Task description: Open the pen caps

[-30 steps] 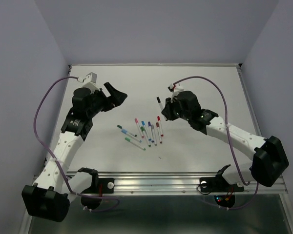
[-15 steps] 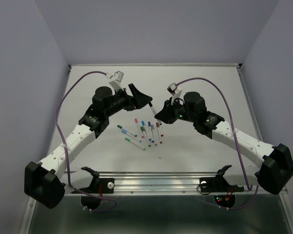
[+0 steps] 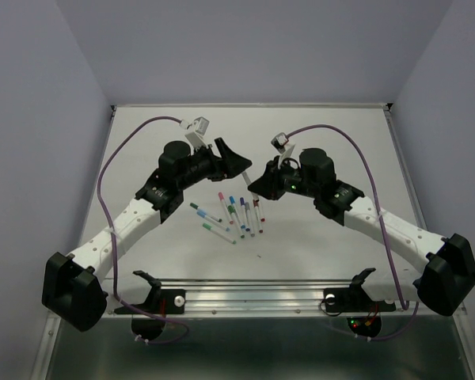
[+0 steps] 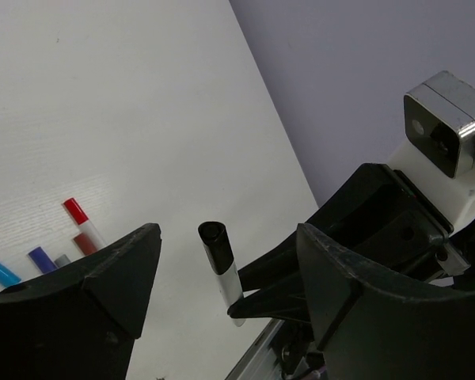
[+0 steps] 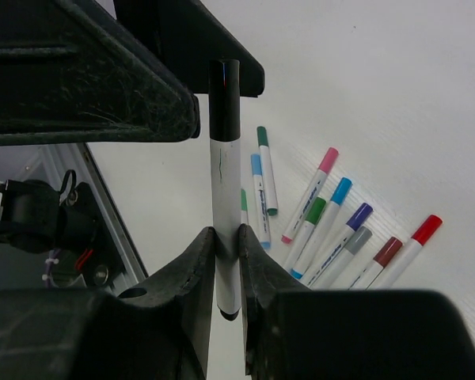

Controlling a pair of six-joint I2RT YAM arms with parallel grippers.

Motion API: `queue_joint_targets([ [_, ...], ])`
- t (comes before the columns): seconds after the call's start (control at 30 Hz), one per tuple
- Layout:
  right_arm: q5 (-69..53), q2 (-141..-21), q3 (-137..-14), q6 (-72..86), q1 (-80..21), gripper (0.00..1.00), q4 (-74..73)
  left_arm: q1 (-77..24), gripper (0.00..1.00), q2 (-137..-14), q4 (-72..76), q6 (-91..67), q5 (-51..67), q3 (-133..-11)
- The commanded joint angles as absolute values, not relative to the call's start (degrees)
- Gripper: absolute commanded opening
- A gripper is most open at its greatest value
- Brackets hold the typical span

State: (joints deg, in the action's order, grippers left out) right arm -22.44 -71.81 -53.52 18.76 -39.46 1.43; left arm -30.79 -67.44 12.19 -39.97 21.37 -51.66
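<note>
"Which cap are they going for?"

"The black cap [image 5: 225, 99], topping the white barrel [image 5: 223, 174] that the right end effector [image 5: 226, 237] has pinched low down, cap end pointing away from its fingers. The left end effector [image 4: 226, 245] is spread wide with one finger on either side of that cap, and as far as I can see it isn't touching."

"Will it come off easily?"

"I'd guess it's a light, stiff bit of plastic, smooth and so probably slippery, pressed on snugly. Best to close squarely on the cap's middle, clear of the seam, and pull straight along the barrel. That thin barrel could slide or tilt in the right grip."

"And the rest?"

"The other caps [image 5: 426, 229] are on their markers [image 5: 326, 237], which lie fanned on the tabletop [image 4: 142, 95], beneath and beyond the right end effector. I can see red, dark red, purple, blue, green and pink."
</note>
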Motion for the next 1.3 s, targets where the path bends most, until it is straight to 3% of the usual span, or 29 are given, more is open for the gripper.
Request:
queue_joint_targets([
  [0.0, -23.99, -70.22, -55.19, 19.51, -39.81, 0.01, 6.5, -31.29, 0.77, -66.62, 16.35, -39.9, 20.74, -53.7],
  [0.33, -24.0, -71.37, -55.9, 19.25, -39.81, 0.01, 6.59, -31.64, 0.53, -66.62, 18.72, -39.82, 22.15, -53.09],
  [0.7, -24.17, -72.25, -58.18, 18.63, -39.81, 0.01, 6.94, -31.82, 0.52, -66.53, 18.63, -39.55, 21.97, -52.47],
  [0.9, -25.31, -72.42, -58.1, 18.46, -39.81, 0.01, 6.86, -31.82, 0.4, -66.27, 18.37, -39.73, 21.01, -52.65],
  [1.1, -26.89, -72.86, -57.48, 17.75, -39.81, 0.01, 6.51, -31.82, 0.4, -65.57, 18.11, -39.9, 19.78, -52.73],
  [1.27, -27.51, -73.12, -57.3, 17.31, -39.81, 0.01, 5.98, -31.82, 0.22, -65.66, 17.4, -39.9, 19.07, -52.91],
])
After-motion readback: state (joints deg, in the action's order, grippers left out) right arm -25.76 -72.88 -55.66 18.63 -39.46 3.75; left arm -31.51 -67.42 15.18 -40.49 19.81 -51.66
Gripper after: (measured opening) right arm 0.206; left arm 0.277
